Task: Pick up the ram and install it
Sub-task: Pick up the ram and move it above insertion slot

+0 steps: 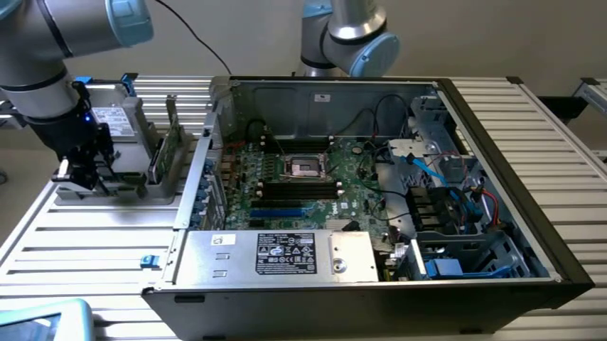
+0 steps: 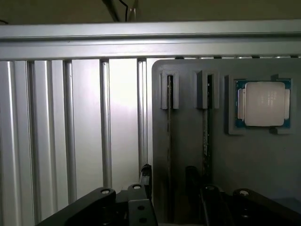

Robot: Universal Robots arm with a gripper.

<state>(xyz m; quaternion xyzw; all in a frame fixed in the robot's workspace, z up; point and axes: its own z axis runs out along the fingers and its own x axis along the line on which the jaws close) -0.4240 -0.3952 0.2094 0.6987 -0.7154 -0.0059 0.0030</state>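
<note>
The gripper hangs, jaws part open, over the grey holder; the ram stands on edge in its slot, in line between the fingers — a clean grip likely wants them square to its flat faces, centred.

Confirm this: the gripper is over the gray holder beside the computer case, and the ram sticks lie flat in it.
Not flat. The ram sticks stand on edge in the gray holder's slots, as the exterior view shows. The gripper is over that holder, beside the computer case.
</note>
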